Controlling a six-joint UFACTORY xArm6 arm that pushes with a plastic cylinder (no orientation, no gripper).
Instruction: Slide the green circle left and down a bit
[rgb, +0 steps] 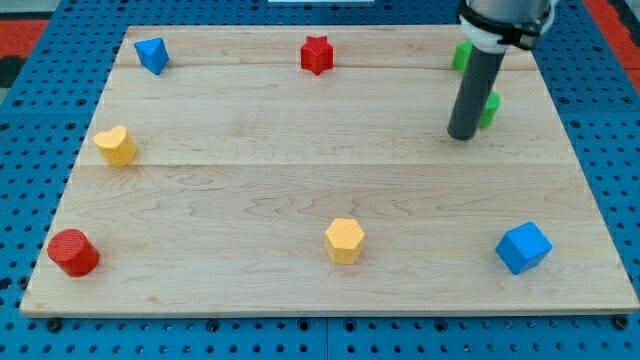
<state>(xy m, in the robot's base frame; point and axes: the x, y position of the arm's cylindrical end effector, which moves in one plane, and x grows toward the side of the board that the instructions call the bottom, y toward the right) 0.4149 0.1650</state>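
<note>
Fingerless, my tip (461, 136) rests just left of a small green block (489, 108), shape hidden behind the rod. Likely light, rigid, slippery; push its upper-right side.

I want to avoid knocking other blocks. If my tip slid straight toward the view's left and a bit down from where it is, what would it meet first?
Probably nothing: from my tip that line runs over bare board, passing above the yellow hexagon and below the yellow heart.
</note>
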